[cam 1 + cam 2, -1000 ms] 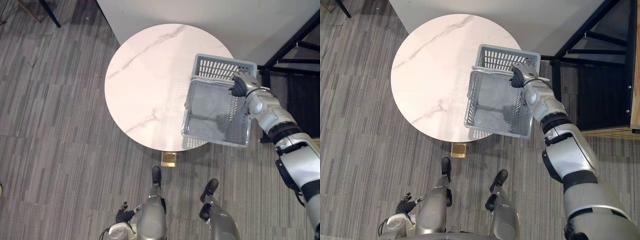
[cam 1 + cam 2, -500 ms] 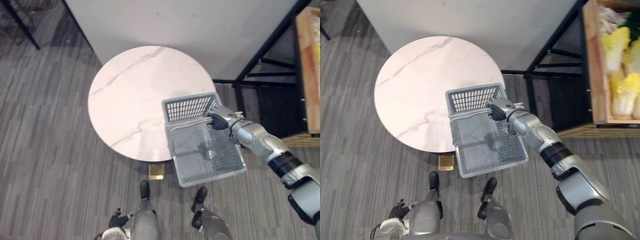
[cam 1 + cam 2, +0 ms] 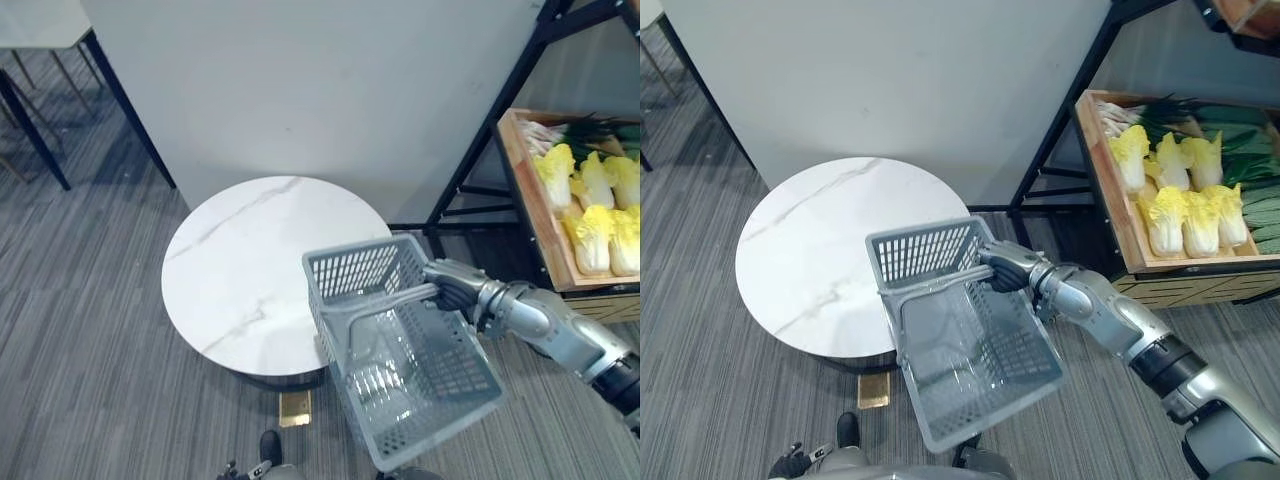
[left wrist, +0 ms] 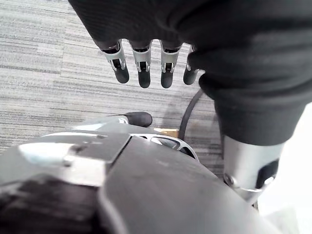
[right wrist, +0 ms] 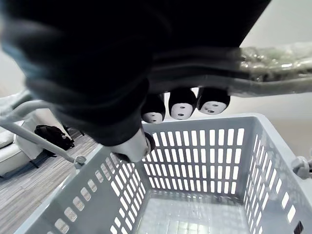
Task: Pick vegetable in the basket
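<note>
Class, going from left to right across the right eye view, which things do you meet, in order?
Round marble table → grey basket, its handle gripped by the right hand → wooden crate of cabbages.

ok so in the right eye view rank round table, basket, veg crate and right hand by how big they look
1. round table and basket: about alike, and the basket is held nearer the camera, so no ranking between them
2. wooden crate, cut off by the edge
3. right hand, smallest
</note>
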`<state>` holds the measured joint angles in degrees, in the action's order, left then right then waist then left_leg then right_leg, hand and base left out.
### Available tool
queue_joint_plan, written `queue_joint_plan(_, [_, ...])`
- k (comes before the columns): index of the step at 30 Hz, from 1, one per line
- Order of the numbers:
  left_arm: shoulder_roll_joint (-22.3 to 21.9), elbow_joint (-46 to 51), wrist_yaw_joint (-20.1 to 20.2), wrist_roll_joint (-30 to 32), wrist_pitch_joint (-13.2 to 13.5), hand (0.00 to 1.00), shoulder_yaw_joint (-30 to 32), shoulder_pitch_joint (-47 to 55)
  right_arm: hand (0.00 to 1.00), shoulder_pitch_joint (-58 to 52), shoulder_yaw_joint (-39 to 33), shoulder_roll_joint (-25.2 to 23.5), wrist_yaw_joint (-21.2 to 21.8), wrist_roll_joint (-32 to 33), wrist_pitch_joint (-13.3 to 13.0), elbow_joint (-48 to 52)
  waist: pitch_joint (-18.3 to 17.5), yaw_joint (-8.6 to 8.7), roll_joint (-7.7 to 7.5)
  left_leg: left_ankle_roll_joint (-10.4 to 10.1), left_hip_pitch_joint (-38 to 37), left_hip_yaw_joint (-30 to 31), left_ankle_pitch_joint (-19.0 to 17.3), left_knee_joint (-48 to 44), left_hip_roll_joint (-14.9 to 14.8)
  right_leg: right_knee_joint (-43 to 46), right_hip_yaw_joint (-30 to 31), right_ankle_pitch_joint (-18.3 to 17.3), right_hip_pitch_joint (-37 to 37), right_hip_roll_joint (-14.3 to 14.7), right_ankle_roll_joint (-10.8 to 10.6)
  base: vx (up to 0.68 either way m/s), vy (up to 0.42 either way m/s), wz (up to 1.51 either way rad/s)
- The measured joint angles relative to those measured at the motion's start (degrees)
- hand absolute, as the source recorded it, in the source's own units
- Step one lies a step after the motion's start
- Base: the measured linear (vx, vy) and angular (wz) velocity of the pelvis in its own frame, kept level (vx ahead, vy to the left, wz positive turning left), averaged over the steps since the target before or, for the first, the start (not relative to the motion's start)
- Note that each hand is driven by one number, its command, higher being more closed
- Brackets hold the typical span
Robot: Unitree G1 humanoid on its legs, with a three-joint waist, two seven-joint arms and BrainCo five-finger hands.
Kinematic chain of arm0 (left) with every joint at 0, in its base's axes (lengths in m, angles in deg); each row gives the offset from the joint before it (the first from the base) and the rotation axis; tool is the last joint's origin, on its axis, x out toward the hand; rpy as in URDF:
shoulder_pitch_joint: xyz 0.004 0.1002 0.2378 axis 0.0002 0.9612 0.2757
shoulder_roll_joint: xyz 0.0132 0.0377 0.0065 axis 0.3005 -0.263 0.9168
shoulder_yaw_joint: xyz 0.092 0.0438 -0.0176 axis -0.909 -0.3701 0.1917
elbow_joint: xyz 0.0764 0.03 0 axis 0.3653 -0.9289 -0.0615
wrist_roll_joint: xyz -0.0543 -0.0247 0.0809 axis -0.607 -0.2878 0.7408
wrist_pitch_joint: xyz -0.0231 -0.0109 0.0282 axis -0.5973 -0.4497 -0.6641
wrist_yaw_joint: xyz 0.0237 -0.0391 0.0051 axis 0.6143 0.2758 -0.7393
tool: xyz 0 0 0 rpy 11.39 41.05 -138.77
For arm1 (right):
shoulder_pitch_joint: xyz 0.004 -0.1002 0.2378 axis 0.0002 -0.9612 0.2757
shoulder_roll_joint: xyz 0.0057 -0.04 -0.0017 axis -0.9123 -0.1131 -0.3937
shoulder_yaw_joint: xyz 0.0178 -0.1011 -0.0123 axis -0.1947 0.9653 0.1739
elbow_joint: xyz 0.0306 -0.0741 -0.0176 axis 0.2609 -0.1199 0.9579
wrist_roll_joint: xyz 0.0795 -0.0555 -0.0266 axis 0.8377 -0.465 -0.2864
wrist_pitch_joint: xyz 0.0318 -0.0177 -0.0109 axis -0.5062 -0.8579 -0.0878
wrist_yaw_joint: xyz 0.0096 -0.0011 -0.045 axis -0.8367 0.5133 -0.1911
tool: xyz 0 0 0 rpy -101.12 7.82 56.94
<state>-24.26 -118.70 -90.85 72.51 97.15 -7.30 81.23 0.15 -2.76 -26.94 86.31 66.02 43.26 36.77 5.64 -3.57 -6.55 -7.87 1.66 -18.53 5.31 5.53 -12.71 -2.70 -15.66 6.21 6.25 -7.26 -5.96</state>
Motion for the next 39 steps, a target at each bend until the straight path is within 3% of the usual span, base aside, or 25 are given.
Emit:
queue_joint_plan(4, [0.24, -0.01, 0.28, 0.06, -1.01, 0.00, -0.03, 0.02, 1.00, -7.07, -2.16, 0.00, 0.48, -0.60, 0.08, 0.02, 0.05, 0.57, -0.21, 0.00, -1.47, -1.51, -2.45, -2.99, -0.02, 7.56, 3.36, -2.33, 1.94, -1.16, -0.40, 0.02, 0.030, -0.20])
queue_joint_plan(7, [0.79, -0.11, 0.26, 2.29, -1.02, 0.00, -0.65, 0.06, 1.00, -10.24, -4.48, -0.19, 1.02, -1.89, 0.22, 0.73, 0.15, 1.74, -0.07, 0.26, -1.21, -4.30, -5.78, -6.28, -0.20, 11.84, 8.85, -1.50, 4.29, -1.51, -1.59, -0.06, 0.090, -0.47])
queue_joint_plan(8, [1.61, -0.08, 0.35, 2.85, -0.99, 0.00, -1.15, 0.03, 1.00, -11.39, -5.88, -0.26, 0.88, -2.65, 0.31, 2.14, 0.03, 2.11, -0.34, 0.15, -0.74, -5.50, -6.21, -6.84, 0.16, 11.83, 10.99, -0.65, 5.48, -1.49, -2.71, -0.10, 0.099, -0.53])
queue_joint_plan(9, [2.18, 0.09, 0.47, 3.36, -1.00, 0.00, -1.49, -0.21, 1.00, -11.90, -6.46, -0.37, 0.85, -2.93, 0.30, 2.73, -0.11, 2.79, -1.36, 0.22, -0.82, -6.30, -6.22, -7.10, 0.98, 11.74, 11.54, -0.26, 6.31, -1.72, -2.37, -0.05, 0.111, -0.79])
queue_joint_plan(10, [3.06, 0.26, 0.50, 3.92, -0.92, 0.00, -1.84, -1.03, 1.00, -12.00, -7.94, -1.27, 0.79, -3.65, 0.30, 3.42, 0.12, 3.07, -3.72, 2.06, 0.86, -6.16, -8.05, -11.68, 3.43, 11.14, 11.36, 0.82, 8.37, -2.95, -1.00, -0.05, 0.099, -0.89])
queue_joint_plan(11, [3.24, 0.17, 0.55, 4.25, -1.05, 0.00, -1.96, -1.34, 1.00, -11.93, -8.89, -1.96, 0.73, -4.16, 0.31, 3.54, 0.11, 3.27, -4.01, 3.99, 2.17, -6.45, -10.14, -14.24, 4.76, 8.54, 11.59, 3.24, 8.63, -2.83, 0.20, -0.14, 0.137, -1.72])
queue_joint_plan(12, [3.08, -0.73, 0.61, 4.95, -0.96, 0.00, -2.80, -1.13, 1.00, -10.97, -9.13, -3.69, 0.14, -5.36, 0.93, 3.66, 0.27, 1.97, -2.78, 7.13, 2.59, -10.21, -11.54, -13.69, 3.64, 3.23, 9.91, 8.47, 7.85, -1.05, 3.68, -0.22, 0.125, -2.09])
queue_joint_plan(13, [2.78, -1.24, 0.55, 4.96, -1.15, 0.00, -3.16, -1.61, 1.00, -10.43, -8.34, -4.44, -0.62, -6.32, 1.39, 3.66, 1.02, 2.06, -1.09, 6.94, 0.91, -15.65, -11.02, -13.41, 1.42, 21.30, -3.68, -4.94, 10.77, -2.39, 13.86, -0.22, 0.114, -2.04])
queue_joint_plan(14, [2.36, -1.07, 0.57, 4.93, -1.11, 0.00, -3.99, -1.49, 1.00, -10.66, -8.03, -4.36, -0.74, -6.37, 1.32, 3.18, 1.06, 2.69, -0.34, 6.92, -0.05, -16.77, -10.98, -13.51, 0.86, 28.84, -8.73, -8.90, 10.42, -4.06, 15.06, -0.16, 0.103, -1.59])
queue_joint_plan(15, [1.70, -0.90, 0.54, 4.79, -1.04, 0.00, -6.13, -1.06, 1.00, -10.38, -7.26, -4.27, -0.99, -7.17, 1.20, 1.93, 0.80, 3.18, 0.89, 7.14, -1.98, -19.95, -11.14, -13.66, 0.02, 37.67, -14.96, -12.35, 7.40, -7.53, 14.49, -0.14, 0.092, -1.34])
queue_joint_plan(18, [2.01, -0.94, 0.55, 4.64, -1.03, 0.00, -7.54, -1.26, 1.00, -8.95, -5.61, -4.39, -1.19, -9.54, 1.21, 1.44, -0.82, 1.70, 0.87, 6.92, -2.77, -30.07, -11.33, -14.81, -2.67, 38.17, -19.87, -15.37, 3.54, -12.03, 12.49, -0.16, -0.045, -1.95])
queue_joint_plan(19, [2.20, -0.97, 0.79, 4.45, -0.99, 0.00, -7.33, -1.27, 1.00, -8.19, -4.97, -4.42, -1.22, -9.61, 1.16, 1.33, -0.93, 1.47, 0.70, 6.40, -2.65, -33.51, -11.23, -15.92, -4.15, 33.49, -20.33, -14.90, 2.28, -12.29, 9.08, -0.10, -0.148, -1.35])
queue_joint_plan(20, [2.36, -1.07, 0.75, 4.38, -1.04, 0.00, -7.28, -1.43, 1.00, -7.78, -4.58, -4.42, -1.26, -9.61, 1.18, 1.32, -1.07, 1.43, 0.51, 5.81, -2.62, -35.13, -10.90, -16.27, -4.70, 30.15, -19.95, -14.73, 2.17, -11.28, 7.35, -0.12, -0.243, -1.47])
queue_joint_plan(22, [2.04, -2.09, 0.76, 4.38, -1.14, 0.00, -7.22, -2.12, 1.00, -7.45, -4.47, -4.11, -1.27, -9.85, 1.35, 1.30, -1.78, 0.85, 1.21, 3.31, -2.87, -41.21, -8.00, -15.07, -5.73, 16.95, -18.82, -13.49, 1.43, -4.26, 6.11, -0.14, -0.253, -1.61])
queue_joint_plan(23, [1.71, -2.42, 0.80, 4.41, -1.19, 0.00, -7.09, -2.11, 1.00, -8.07, -4.37, -3.67, -1.26, -10.50, 1.87, 1.22, -2.00, 1.89, 2.51, 3.05, -3.35, -44.79, -5.96, -13.54, -6.89, 10.37, -16.59, -9.62, 0.84, -0.09, 7.24, -0.18, -0.284, -1.63])
queue_joint_plan(25, [1.52, -2.72, 0.74, 4.79, -1.18, 0.00, -6.13, -2.35, 1.00, -10.53, -4.75, -2.74, -1.27, -11.17, 2.22, 1.40, -2.06, 2.36, 2.92, 3.17, -4.88, -46.63, -5.56, -16.57, -9.56, 6.25, -15.02, -8.05, -1.18, 2.55, 7.41, -0.11, -0.196, -0.71])
queue_joint_plan(27, [1.48, -2.70, 0.54, 4.83, -1.13, 0.00, -4.34, -2.20, 1.00, -13.39, -4.80, -2.02, -1.26, -11.24, 2.18, 1.53, -2.07, 3.23, 2.98, 3.46, -4.74, -46.22, -5.33, -27.80, -15.72, 5.07, -13.57, -7.97, -2.93, 3.88, 7.38, -0.06, -0.061, -0.25])
queue_joint_plan(28, [1.24, -2.69, 0.44, 4.83, -1.13, 0.00, -3.71, -1.94, 1.00, -13.56, -4.70, -2.05, -1.26, -11.27, 2.10, 1.54, -1.97, 3.13, 3.26, 3.76, -4.66, -45.36, -5.07, -30.86, -17.38, 4.84, -12.57, -7.93, -3.23, 4.30, 7.45, -0.07, -0.030, -0.61])
queue_joint_plan(29, [0.67, -2.69, 0.29, 4.81, -1.10, 0.00, -2.64, -1.55, 1.00, -13.57, -4.63, -2.09, -1.26, -11.26, 1.92, 1.59, -1.79, 2.88, 3.87, 4.79, -3.99, -42.12, -4.16, -35.12, -19.42, 4.38, -10.82, -7.55, -3.52, 4.87, 8.04, -0.07, -0.020, -0.92])
queue_joint_plan(30, [0.30, -1.58, -0.21, 4.14, -0.21, 0.00, -1.35, -1.06, 1.00, -13.53, -4.61, -2.17, -1.41, -11.24, 1.86, 1.65, -1.66, 1.94, 4.51, 6.09, -0.99, -34.80, -2.02, -39.87, -20.51, 3.53, -7.81, -7.12, -3.53, 5.35, 8.69, -0.06, -0.007, -1.25])
queue_joint_plan(31, [-0.40, -0.88, -0.20, 3.70, 0.23, 0.00, -0.59, -1.67, 1.00, -13.10, -4.29, -2.29, -1.45, -11.26, 1.88, 1.58, -1.06, 1.35, 4.30, 4.47, 2.54, -23.28, -6.03, -41.85, -17.89, 2.76, -4.71, -6.19, -3.24, 4.97, 9.02, -0.04, 0.011, -1.20])
queue_joint_plan(32, [-0.64, -0.74, -0.17, 3.67, 0.23, 0.00, -0.62, -1.65, 1.00, -12.81, -3.97, -2.35, -1.46, -11.26, 1.90, 1.58, -0.97, 1.24, 4.53, 3.86, 3.83, -18.13, -8.51, -41.73, -15.57, 2.59, -3.14, -5.96, -2.99, 4.69, 9.00, -0.02, 0.030, -1.23])
queue_joint_plan(34, [-2.32, -0.22, -0.17, 3.57, 0.40, 0.00, -0.55, 0.32, 1.00, -12.49, -3.30, -2.26, -1.93, -11.16, 1.25, 1.57, -0.97, 0.84, 5.36, 2.61, 5.20, -4.39, -13.15, -34.79, -6.82, 1.68, 1.95, -5.63, -2.11, 4.44, 8.68, -0.01, 0.054, -1.36])
queue_joint_plan(37, [-2.96, -0.06, 0.18, 3.64, 0.29, 0.00, -1.43, 0.80, 1.00, -11.67, -2.54, -1.44, -2.03, -11.16, 1.05, 1.56, -0.69, 0.99, 6.90, 2.23, 5.15, 5.79, -11.76, -19.72, -1.81, 0.76, 4.74, -4.13, -1.25, 6.09, 7.09, 0.01, 0.120, -1.02])
queue_joint_plan(39, [-2.80, 0.04, 0.53, 3.66, 0.32, 0.00, -2.48, 0.79, 1.00, -11.48, -1.90, -0.99, -1.98, -11.19, 1.11, 1.00, -1.18, 1.00, 7.45, 0.29, 3.92, 6.64, -11.29, -14.79, -0.85, 0.30, 6.78, -3.12, -0.35, 6.41, 5.61, 0.05, 0.180, -0.47])
